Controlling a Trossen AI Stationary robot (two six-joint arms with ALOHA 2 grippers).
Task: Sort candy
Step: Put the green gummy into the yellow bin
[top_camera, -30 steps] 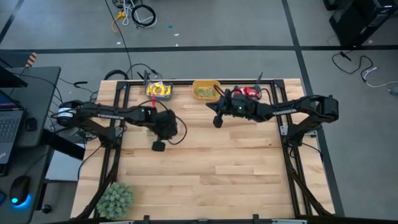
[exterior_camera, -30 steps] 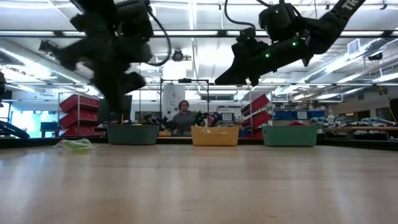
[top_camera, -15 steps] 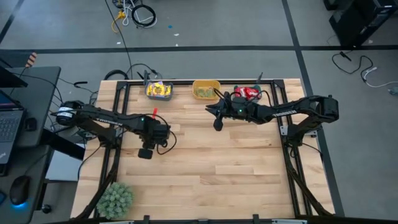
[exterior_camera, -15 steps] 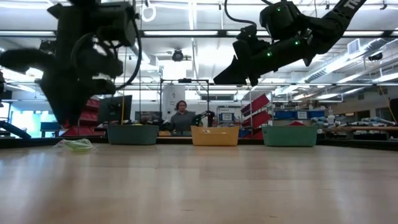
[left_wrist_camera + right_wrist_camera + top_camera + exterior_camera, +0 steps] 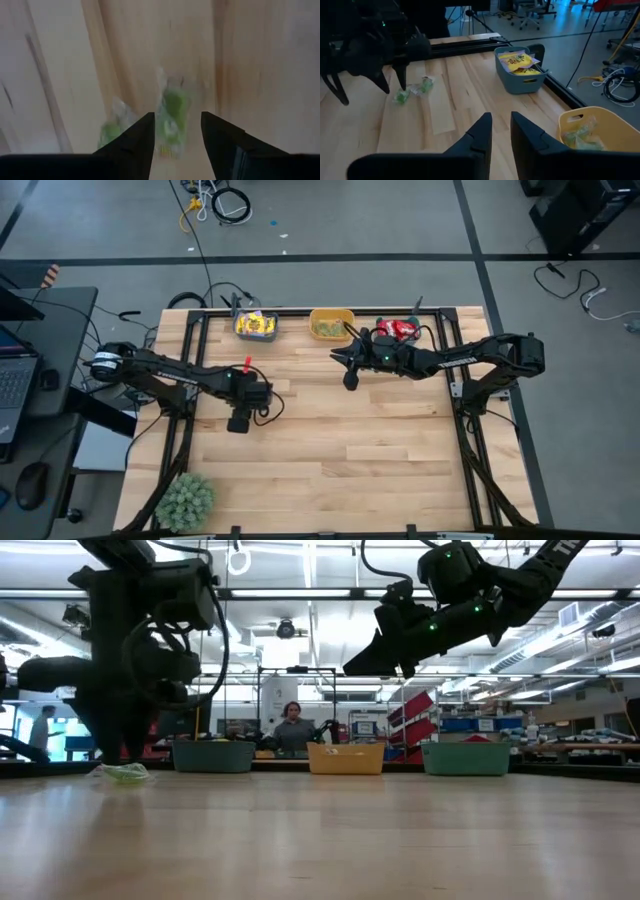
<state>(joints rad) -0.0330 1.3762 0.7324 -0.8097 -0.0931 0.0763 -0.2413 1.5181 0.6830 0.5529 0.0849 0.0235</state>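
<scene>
on the left half of the wooden surface (image 5: 340, 450), the left tool (image 5: 238, 423) is down low over two pale green candy packets (image 5: 170, 120), fingers (image 5: 137, 142) spread w/ one packet lying between the tips, 2nd packet just beside it; nothing gripped. low view shows same tool (image 5: 122, 748) w/ tips right above the green packets (image 5: 124, 772) lying on the surface. right wrist view: both packets (image 5: 413, 90) flat on the wood, left tool's (image 5: 394, 82) fingertips just beside them.

right tool (image 5: 350, 378) hangs high above the far-middle of the surface, near the yellow-orange bin (image 5: 331, 326); its fingers (image 5: 477, 137) are only a little apart, holding nothing.

along the far edge: teal bin (image 5: 256, 326) at left w/ yellow candy (image 5: 519, 61) inside, yellow-orange bin in the middle w/ pale green candy (image 5: 580, 132), bin at far right w/ red candy (image 5: 400, 329).

fuzzy green plant (image 5: 186, 498) sits at near-left corner. a person (image 5: 292, 728) is seated in the room beyond the surface.
</scene>
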